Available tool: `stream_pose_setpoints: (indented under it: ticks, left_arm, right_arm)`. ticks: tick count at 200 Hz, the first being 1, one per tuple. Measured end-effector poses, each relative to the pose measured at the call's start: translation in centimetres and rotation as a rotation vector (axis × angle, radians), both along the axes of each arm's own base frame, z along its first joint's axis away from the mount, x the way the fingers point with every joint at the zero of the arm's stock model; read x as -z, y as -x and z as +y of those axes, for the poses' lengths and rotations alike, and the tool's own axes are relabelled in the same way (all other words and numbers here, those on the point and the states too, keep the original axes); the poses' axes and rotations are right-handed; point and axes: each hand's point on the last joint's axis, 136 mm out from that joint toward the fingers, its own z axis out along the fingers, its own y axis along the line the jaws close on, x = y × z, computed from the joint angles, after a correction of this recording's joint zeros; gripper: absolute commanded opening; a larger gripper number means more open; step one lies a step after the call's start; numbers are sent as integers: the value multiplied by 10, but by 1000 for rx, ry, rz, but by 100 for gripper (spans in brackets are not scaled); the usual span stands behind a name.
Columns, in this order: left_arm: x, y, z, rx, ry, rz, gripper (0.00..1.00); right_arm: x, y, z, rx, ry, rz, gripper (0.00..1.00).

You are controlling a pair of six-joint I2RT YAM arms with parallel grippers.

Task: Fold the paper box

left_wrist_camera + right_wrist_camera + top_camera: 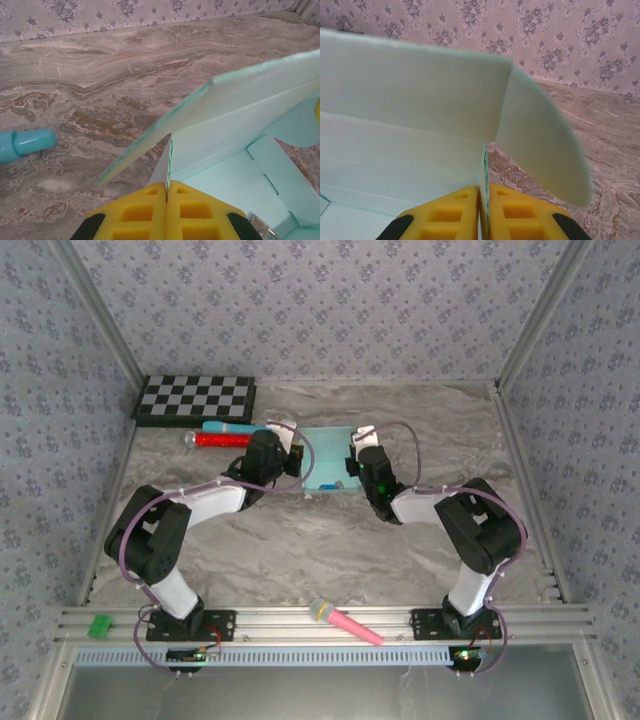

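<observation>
– Paper box (325,468): where do you have it, seen from above?
– It lies on the marble table (300,550), beyond the middle, between my two arms. My left gripper (293,455) is at its left side and my right gripper (358,455) at its right side. The checkerboard (195,400) stands well apart, at the far left.
– And from the left wrist?
– My left gripper (167,192) is clenched on a thin standing wall of the card; the edge runs up between the yellow fingers (135,215). A long panel slants above it, and the floor of the sheet with its cut tabs lies to the right.
– The right wrist?
– It is the same there: my right gripper (484,192) pinches a card edge between its fingers. Behind it stands a long wall, and a rounded flap (542,150) hangs out to the right, not tucked.
– How do you do this step well?
– I think both side walls should come up together, with equal pull, so that the sheet does not slide or twist. The pinch must be firm, otherwise the card may slip, but thin card can also buckle. The flap, I judge, must go inward before the long wall closes.
</observation>
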Motion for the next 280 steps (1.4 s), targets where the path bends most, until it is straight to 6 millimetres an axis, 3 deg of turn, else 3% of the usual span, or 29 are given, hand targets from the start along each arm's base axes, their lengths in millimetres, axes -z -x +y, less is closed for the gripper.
stream_pose_setpoints:
  ticks: [46, 131, 280]
  left_arm:
    - [-2, 2, -5, -18, 15, -16, 0]
    - [13, 8, -3, -38, 33, -14, 5]
    - [25, 28, -14, -19, 51, -20, 15]
  right_arm:
    - [-1, 0, -2, 73, 1, -37, 13]
    - [-1, 7, 1, 137, -13, -80, 15]
    - [21, 32, -1, 193, 10, -101, 20]
